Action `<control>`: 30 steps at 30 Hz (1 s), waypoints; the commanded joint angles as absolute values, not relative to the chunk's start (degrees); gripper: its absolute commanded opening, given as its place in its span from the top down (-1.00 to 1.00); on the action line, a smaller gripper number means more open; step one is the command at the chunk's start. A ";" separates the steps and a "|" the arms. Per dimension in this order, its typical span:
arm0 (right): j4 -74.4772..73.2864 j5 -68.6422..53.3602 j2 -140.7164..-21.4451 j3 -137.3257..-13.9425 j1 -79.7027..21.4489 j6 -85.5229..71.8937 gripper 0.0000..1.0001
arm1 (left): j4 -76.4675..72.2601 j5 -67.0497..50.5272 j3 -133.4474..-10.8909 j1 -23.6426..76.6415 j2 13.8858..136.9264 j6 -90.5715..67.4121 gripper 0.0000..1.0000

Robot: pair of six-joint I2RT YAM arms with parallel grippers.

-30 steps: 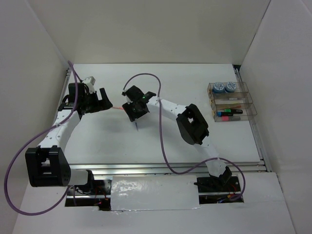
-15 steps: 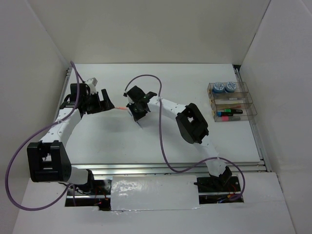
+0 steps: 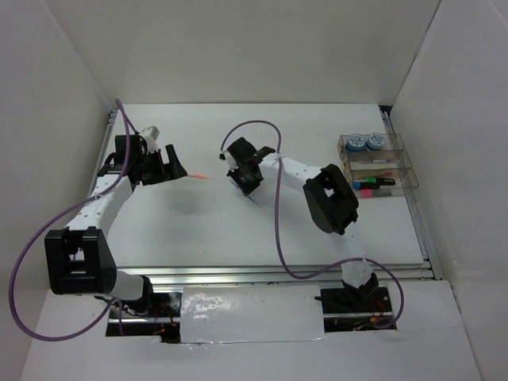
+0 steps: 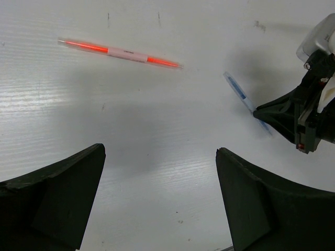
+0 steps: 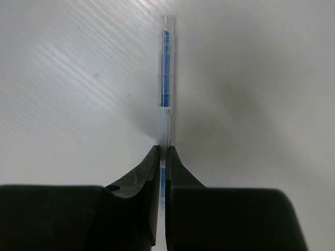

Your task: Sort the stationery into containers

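Observation:
My right gripper (image 3: 247,185) is shut on a thin clear stick with a blue core (image 5: 165,78), near the table's middle. The stick juts out past the fingertips and casts a shadow on the white table. The left wrist view also shows this blue stick (image 4: 238,90), pinched near its middle by the right gripper (image 4: 287,116). A thin orange stick (image 3: 198,175) lies flat between the two arms, its white middle band clear in the left wrist view (image 4: 121,51). My left gripper (image 3: 171,165) hovers just left of it, open and empty, its fingertips (image 4: 91,157) wide apart.
The clear three-compartment tray (image 3: 413,176) stands at the far right edge. It holds two blue-white tape rolls (image 3: 366,142) at the back, thin sticks (image 3: 381,171) in the middle and highlighters (image 3: 371,187) in front. White walls enclose the table on three sides.
The right gripper shut on the blue stick and moved right with it. The left arm barely shifted, and the orange stick stayed in place.

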State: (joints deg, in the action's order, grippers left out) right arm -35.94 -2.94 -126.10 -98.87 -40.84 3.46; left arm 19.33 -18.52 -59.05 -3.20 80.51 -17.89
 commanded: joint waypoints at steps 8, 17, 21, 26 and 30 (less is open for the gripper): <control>-41.30 0.45 -127.78 -98.17 -40.52 11.51 0.85 | 18.28 -20.13 -59.85 -3.52 79.72 -16.26 -0.99; -45.26 -4.66 -130.43 -102.47 -38.94 11.08 0.57 | 17.67 -20.48 -59.77 -3.51 80.24 -16.61 -0.99; -47.01 -5.36 -131.66 -104.50 -38.76 11.34 0.56 | 17.67 -20.57 -59.59 -3.51 80.16 -16.70 -0.98; -50.96 -4.31 -134.29 -109.14 -39.02 11.69 0.51 | 17.84 -20.65 -59.85 -3.43 80.07 -16.61 -0.99; -55.63 -3.08 -137.10 -113.29 -40.08 12.57 0.34 | 18.10 -20.83 -60.12 -3.52 80.33 -16.61 -0.98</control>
State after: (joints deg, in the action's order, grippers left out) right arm -49.41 -4.25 -133.51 -111.18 -39.44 11.49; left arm 19.29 -19.44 -59.05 -3.22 80.51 -17.85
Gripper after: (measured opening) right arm 0.321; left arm 0.993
